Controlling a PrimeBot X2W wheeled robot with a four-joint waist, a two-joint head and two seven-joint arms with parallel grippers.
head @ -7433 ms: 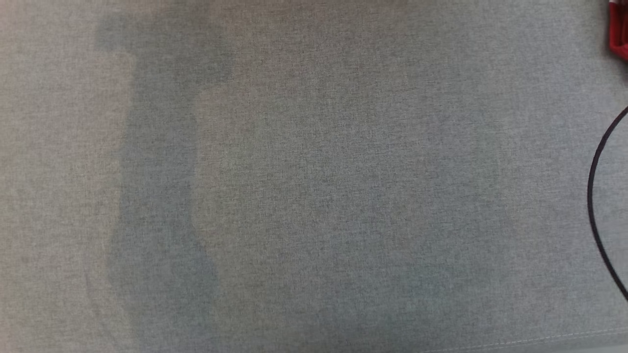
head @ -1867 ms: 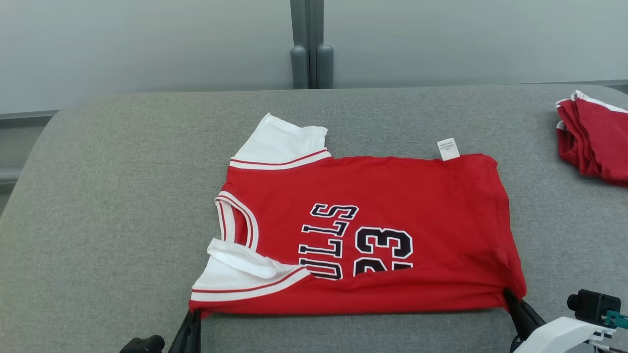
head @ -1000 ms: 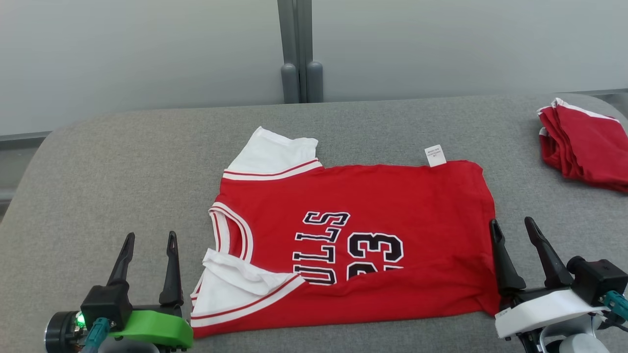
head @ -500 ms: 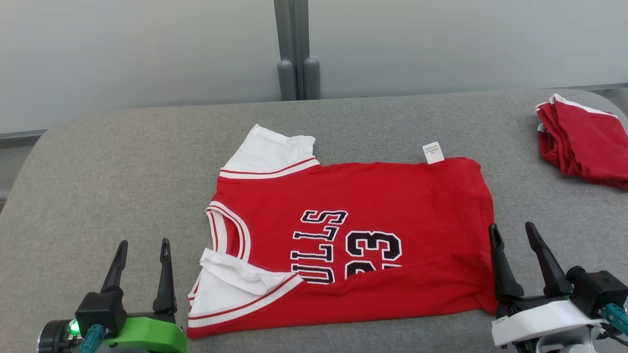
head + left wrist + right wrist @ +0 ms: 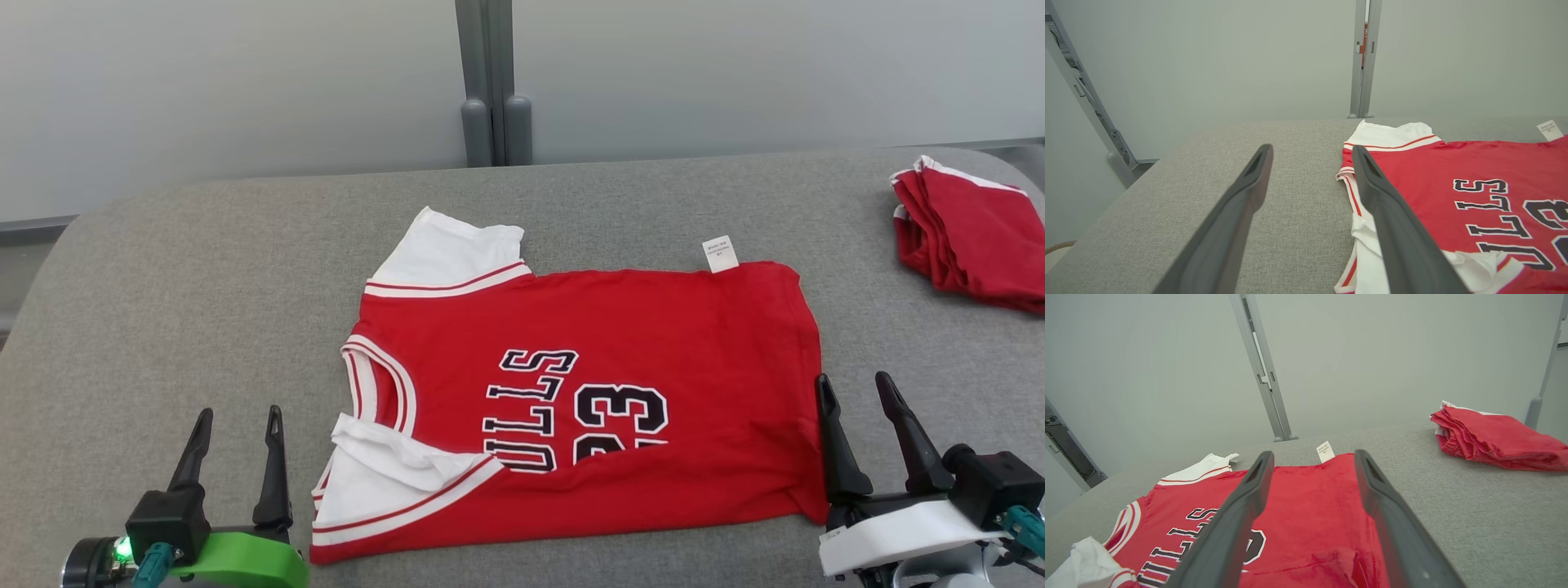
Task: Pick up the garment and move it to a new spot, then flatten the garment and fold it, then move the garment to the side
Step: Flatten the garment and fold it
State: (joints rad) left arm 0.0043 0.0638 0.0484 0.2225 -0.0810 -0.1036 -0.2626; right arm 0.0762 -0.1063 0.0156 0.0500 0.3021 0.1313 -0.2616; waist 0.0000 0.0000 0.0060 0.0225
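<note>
The garment (image 5: 604, 343), a red jersey with white sleeves and black lettering, lies spread on the grey cushioned surface (image 5: 204, 286), collar to the left, its near edge folded up over the number. My left gripper (image 5: 238, 416) stands open just left of the near sleeve, holding nothing. Open too, my right gripper (image 5: 856, 385) hovers by the hem corner at the right. In the left wrist view the jersey (image 5: 1474, 171) lies to the right of the open fingers (image 5: 1249, 183). The right wrist view looks over the hem (image 5: 1314, 506) between the open fingers (image 5: 1372, 477).
A folded pile of red garments (image 5: 971, 237) lies at the far right of the surface, also in the right wrist view (image 5: 1494, 437). A grey wall with a vertical post (image 5: 494, 82) stands behind. Bare cushion stretches to the left.
Both grippers have let go of the jersey's near edge and come up open beside it. Over the last half second almost nothing moved.
</note>
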